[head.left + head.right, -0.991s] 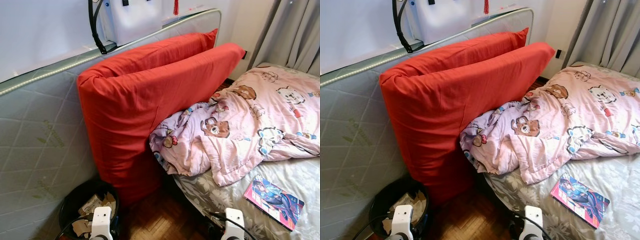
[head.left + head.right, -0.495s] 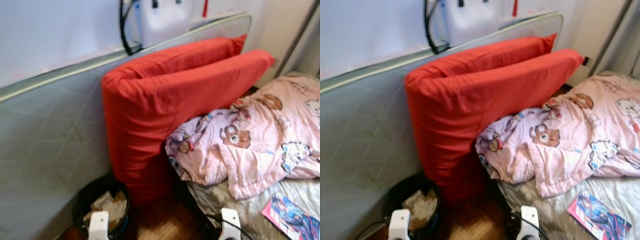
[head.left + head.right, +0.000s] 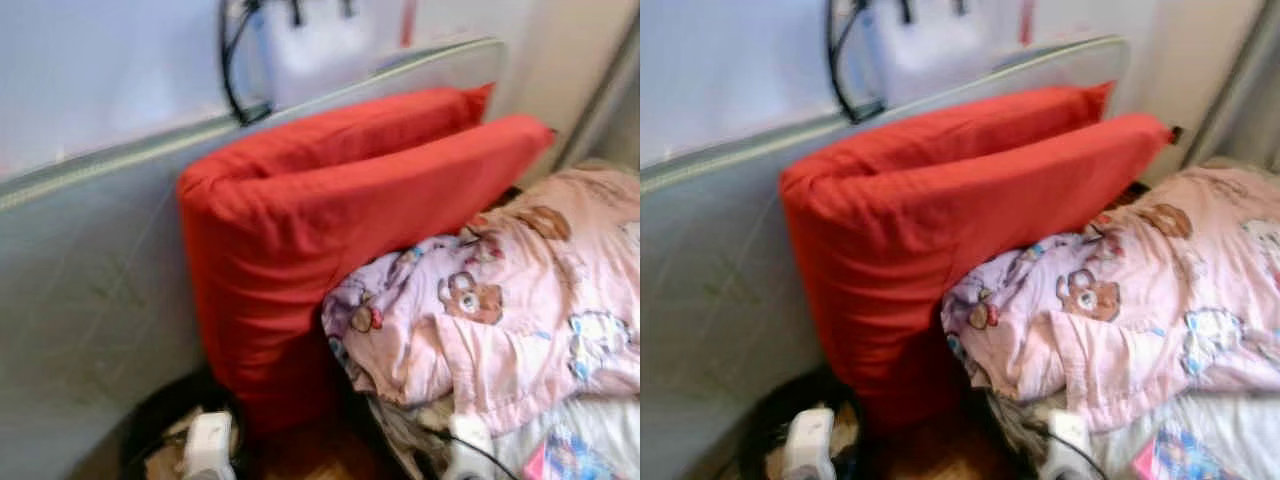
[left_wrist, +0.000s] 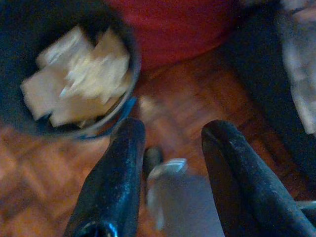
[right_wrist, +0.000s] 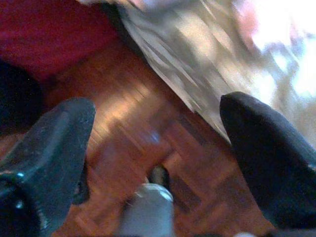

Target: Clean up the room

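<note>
Left gripper (image 4: 170,148) spread beside round black paper-filled wastebasket (image 4: 74,79); right gripper (image 5: 158,133) spread over brown parquet floor (image 5: 148,138).

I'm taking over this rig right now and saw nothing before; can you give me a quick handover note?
Left tool: open, holding nothing, hanging above the wood floor beside the black bin of paper scraps.
Right tool: open, holding nothing, above the floor at the bed's edge.
Red cushions lean on the upright mattress; the pink quilt lies crumpled on the bed.
Done: nothing visibly tidied.
Left: quilt, cushions.
</note>
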### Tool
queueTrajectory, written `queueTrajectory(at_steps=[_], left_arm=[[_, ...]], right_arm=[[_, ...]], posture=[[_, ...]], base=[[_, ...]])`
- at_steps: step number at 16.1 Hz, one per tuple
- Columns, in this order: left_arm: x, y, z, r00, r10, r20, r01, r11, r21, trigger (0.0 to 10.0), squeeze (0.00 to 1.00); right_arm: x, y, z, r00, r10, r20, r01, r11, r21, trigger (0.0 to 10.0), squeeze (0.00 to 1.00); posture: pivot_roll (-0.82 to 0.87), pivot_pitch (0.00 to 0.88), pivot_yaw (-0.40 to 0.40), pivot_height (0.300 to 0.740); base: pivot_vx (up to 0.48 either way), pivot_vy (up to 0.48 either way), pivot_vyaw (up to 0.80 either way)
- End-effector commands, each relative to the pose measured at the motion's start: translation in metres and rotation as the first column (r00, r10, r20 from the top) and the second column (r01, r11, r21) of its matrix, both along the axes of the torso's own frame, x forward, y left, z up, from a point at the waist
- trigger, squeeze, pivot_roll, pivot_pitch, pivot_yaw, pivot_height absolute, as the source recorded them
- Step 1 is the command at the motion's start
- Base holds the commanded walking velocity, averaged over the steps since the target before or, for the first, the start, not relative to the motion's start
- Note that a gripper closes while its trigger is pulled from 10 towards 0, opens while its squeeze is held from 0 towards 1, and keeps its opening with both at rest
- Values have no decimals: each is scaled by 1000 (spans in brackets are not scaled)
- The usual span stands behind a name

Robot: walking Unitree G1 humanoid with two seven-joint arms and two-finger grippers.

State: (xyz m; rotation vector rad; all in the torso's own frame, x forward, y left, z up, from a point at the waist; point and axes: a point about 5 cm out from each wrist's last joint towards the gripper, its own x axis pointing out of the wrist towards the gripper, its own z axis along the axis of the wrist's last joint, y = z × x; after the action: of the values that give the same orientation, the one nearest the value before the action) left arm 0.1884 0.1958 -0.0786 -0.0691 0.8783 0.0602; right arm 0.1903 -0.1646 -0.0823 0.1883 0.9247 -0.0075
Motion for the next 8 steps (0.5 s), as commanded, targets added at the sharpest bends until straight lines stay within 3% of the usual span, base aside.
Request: queueTrajectory(at_steps=[1, 7, 8], left_arm=[[2, -2, 1, 1000, 7, 4, -7, 1000, -12, 10000, 0], [2, -3, 1, 1000, 9, 13, -9, 1000, -19, 10000, 0], [2, -3, 1, 1000, 10, 12, -10, 1000, -19, 10000, 0]], right_arm=[[-4, 1, -2, 1000, 7, -15, -7, 1000, 0, 10000, 0], [-4, 0, -2, 1000, -12, -20, 12, 1000, -6, 10000, 0], [-4, -1, -2, 1000, -17, -22, 16, 1000, -8, 10000, 0]], posture=[[-41, 0, -12, 740], [-41, 0, -13, 740], [-41, 0, -13, 740]], base=[[0, 0, 0], [0, 0, 0], [0, 0, -788]])
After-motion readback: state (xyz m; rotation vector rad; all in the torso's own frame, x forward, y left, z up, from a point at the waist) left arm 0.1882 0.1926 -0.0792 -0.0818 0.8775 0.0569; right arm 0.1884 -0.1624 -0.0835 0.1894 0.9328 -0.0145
